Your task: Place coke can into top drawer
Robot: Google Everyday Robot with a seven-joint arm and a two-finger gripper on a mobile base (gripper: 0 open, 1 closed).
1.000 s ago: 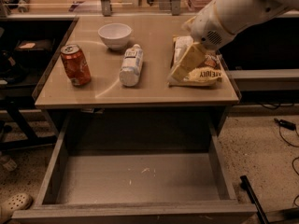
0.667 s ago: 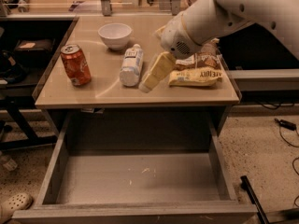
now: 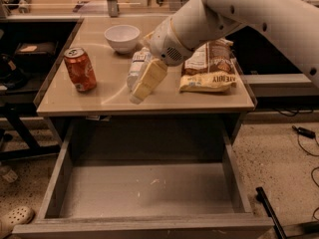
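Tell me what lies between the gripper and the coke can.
In the camera view, the white bottle lies between the gripper and the coke can, partly behind the gripper.

- Dim, warm amber light is falling from above and tinting everything orange-brown.
- The gripper (image 3: 146, 82) is hanging over the middle of the worktop (image 3: 109, 59), its pale casing catching the light.
- A faint curved streak of glare is shining on the worktop just left of the gripper.
- Below the gripper, the top drawer (image 3: 149, 193) is darkening toward its back wall.
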